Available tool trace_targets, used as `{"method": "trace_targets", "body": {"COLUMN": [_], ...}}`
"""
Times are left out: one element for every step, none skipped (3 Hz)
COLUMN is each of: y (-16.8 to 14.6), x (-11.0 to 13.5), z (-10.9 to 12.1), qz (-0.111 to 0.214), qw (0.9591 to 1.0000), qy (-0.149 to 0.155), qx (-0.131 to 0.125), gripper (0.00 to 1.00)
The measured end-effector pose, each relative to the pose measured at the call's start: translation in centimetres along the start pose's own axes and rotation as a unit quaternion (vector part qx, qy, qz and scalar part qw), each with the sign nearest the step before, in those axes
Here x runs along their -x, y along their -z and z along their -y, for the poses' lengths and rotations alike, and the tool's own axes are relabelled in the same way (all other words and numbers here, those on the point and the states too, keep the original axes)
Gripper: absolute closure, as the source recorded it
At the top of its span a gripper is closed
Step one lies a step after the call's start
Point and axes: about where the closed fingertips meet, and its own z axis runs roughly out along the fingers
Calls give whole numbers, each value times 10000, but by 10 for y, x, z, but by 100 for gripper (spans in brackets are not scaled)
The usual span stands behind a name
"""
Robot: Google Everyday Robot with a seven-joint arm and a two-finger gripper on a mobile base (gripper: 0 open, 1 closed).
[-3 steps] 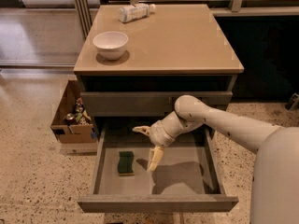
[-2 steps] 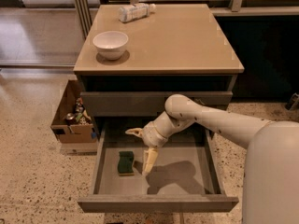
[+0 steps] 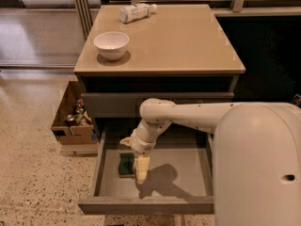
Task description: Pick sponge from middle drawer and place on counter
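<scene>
The gripper (image 3: 134, 155) is down inside the pulled-out middle drawer (image 3: 183, 175). Its two cream fingers (image 3: 142, 167) are spread wide and hold nothing, one pointing down at the drawer floor and the other sticking out sideways above it. The sponge (image 3: 125, 165) lies flat, green side up, on the drawer floor just beside the lower finger, though whether they touch cannot be told. On the counter (image 3: 188, 41) above, a white bowl (image 3: 111, 44) stands upright and a plastic bottle (image 3: 135, 12) lies on its side, and a cardboard box (image 3: 70, 121) sits on the floor beside the cabinet.
</scene>
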Motion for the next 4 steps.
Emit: {"method": "trace_targets", "body": {"y": [-15, -24, -25, -37], "x": [0, -1, -1, 0], "z": [0, 1, 2, 12], "qz": [-582, -955, -955, -1027], "qw": [9983, 9953, 9953, 9946], "qy": [-70, -174, -173, 11], "qx": [77, 32, 33, 144], "gripper": [0, 0, 0, 0]}}
